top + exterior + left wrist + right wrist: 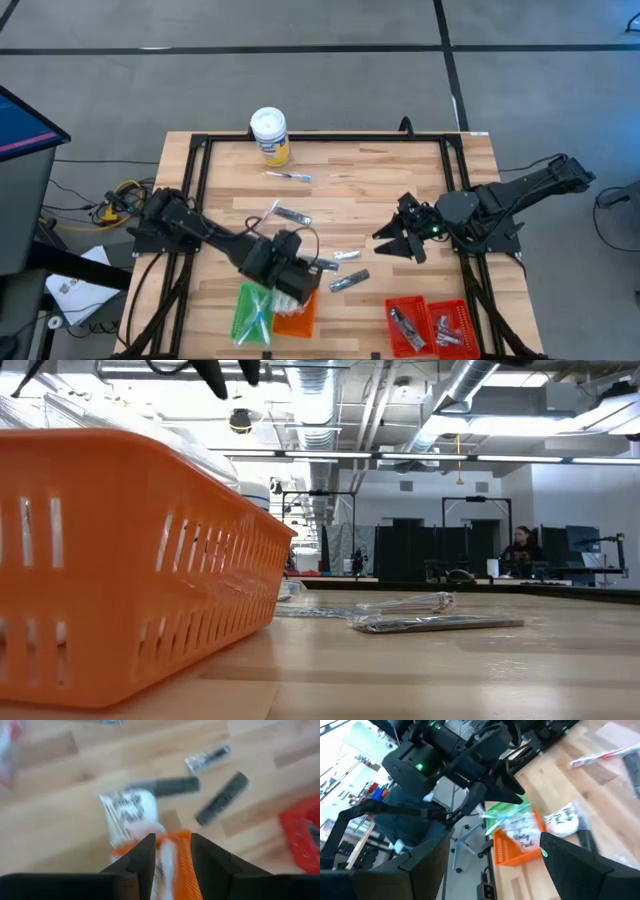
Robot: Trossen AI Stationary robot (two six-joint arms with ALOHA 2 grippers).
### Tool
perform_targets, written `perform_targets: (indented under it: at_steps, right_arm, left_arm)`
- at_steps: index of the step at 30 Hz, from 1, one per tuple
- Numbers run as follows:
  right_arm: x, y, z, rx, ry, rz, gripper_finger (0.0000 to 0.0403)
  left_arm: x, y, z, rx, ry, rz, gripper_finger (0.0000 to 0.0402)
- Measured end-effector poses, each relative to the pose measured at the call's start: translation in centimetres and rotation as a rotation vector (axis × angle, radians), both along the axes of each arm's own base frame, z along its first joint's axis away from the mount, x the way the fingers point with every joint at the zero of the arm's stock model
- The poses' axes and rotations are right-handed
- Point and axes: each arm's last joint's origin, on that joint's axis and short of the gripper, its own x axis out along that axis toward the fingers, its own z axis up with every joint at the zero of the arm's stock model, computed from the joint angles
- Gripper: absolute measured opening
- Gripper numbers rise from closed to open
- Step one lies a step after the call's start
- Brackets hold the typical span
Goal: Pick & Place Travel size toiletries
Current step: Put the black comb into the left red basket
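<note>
My left gripper [295,280] [172,840] hangs open above the orange tray [296,318] [186,865], fingers pointing steeply down, with nothing between them. A white printed packet [165,862] lies in that tray. Another white packet [127,815] [562,820] lies at the tray's far edge. Two dark grey tubes [175,786] [222,797] and a silvery piece [205,759] rest on the wood beyond. A blue stick [288,176] and a pink stick [270,215] lie farther back. My right gripper [395,245] [492,870] waits open above the table's right half.
A green tray [250,312] holding clear-wrapped sticks stands left of the orange one. Two red trays [408,325] [452,325] with items stand at the near right. A white-lidded tub with a yellow label [270,135] stands at the far edge. A person sits far behind.
</note>
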Motion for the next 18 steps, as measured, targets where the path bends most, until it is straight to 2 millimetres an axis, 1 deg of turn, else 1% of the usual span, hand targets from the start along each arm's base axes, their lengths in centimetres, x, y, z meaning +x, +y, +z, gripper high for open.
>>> perform_targets:
  at_steps: [4, 8, 14, 18]
  right_arm:
    - [0.3, -0.9, 0.0, 0.0, 0.006, -0.036, 0.0302]
    - [0.6, -2.0, -0.1, 0.005, 0.016, -0.068, 0.0302]
    - [1.1, -4.5, -0.2, -0.044, 0.011, -0.163, 0.0302]
    - [1.6, -6.3, -0.1, -0.071, -0.009, -0.223, 0.0302]
  left_arm:
    - [-0.5, 2.7, -0.4, 0.033, 0.046, -0.027, 0.0115]
    - [-1.9, 5.4, -0.7, 0.064, 0.082, -0.054, 0.0114]
    - [-5.5, 9.3, -1.0, 0.09, 0.094, -0.069, 0.0114]
    - [-7.6, 11.6, -2.4, 0.065, 0.0, -0.08, 0.0112]
